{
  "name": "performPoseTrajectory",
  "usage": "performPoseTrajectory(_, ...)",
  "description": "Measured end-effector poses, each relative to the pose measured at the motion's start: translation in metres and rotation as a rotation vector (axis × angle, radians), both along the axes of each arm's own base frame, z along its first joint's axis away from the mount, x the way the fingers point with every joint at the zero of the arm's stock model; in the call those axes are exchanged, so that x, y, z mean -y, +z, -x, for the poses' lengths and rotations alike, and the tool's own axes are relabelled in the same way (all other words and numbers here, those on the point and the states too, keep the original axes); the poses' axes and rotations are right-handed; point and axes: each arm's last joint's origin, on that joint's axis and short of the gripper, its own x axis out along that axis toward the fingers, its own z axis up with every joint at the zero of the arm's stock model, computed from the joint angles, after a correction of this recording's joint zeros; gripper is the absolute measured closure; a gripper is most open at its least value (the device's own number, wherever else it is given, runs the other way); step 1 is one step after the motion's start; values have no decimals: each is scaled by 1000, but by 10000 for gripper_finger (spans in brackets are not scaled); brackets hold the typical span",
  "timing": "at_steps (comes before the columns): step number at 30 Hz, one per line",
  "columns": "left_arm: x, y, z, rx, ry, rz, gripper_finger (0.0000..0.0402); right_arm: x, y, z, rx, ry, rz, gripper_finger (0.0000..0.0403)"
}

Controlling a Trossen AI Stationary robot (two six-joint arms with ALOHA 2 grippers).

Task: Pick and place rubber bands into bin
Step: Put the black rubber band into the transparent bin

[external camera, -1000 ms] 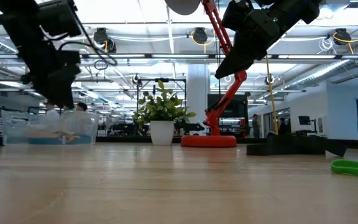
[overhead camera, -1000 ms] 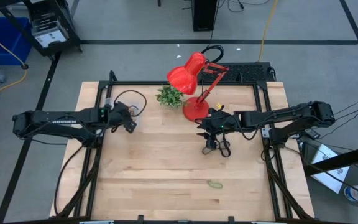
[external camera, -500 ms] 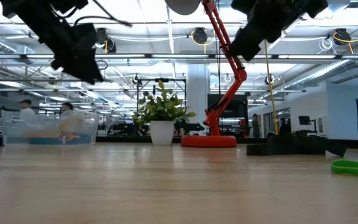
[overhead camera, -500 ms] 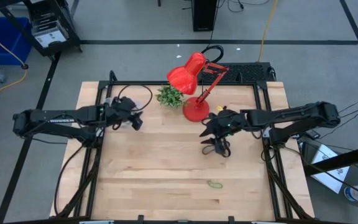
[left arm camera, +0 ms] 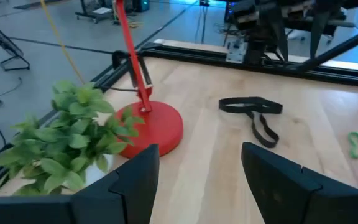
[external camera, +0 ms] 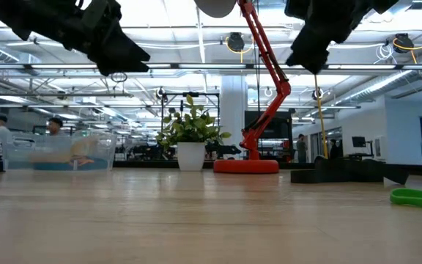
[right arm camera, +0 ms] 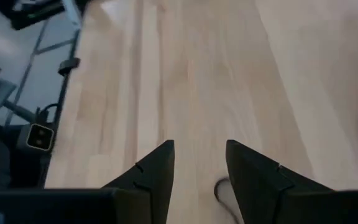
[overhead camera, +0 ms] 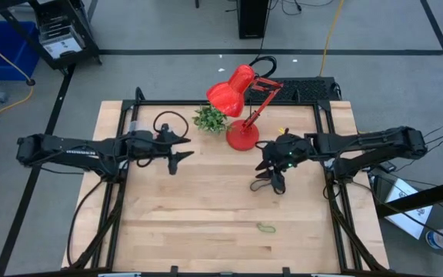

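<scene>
Overhead, both grippers point(left arm camera: 194, 180) point(right arm camera: 197, 168) gape empty; floppy black rubber bands point(left arm camera: 253, 112) perhaps tangled on smooth wood.

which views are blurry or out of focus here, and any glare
Low view: the clear plastic bin looks soft, ceiling lights glare overhead, and the thin green rubber band is slightly blurred. Right wrist view: wood looks soft. Left wrist view: black rubber bands look fairly sharp.

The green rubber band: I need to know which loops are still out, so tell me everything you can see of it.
The green rubber band is a thin, bright green loop of rubbery material. It lies flat on the bare wooden table, near the front edge and right of centre, flattened to a long oval. Nothing touches it. It lies well apart from the black rubber bands and from both hands. In the low view it shows at the far right.
</scene>
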Motion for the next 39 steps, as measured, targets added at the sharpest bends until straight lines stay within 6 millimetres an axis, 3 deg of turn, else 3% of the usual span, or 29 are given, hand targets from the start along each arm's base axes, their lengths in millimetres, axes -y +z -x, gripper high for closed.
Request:
performPoseTrajectory(8,-3,0,0,-2,19,-3,166,6,-18,14,-262,-280,8,261)
performPoseTrajectory(13,-3,-1,1,-5,18,-2,166,7,-33,9,-370,-408,-9,261)
performPoseTrajectory(29,-3,-2,1,-25,18,0,168,7,-99,-18,-672,-535,-18,261)
performPoseTrajectory(39,-3,-2,1,-25,18,0,166,8,-110,-21,-709,-518,6,265)
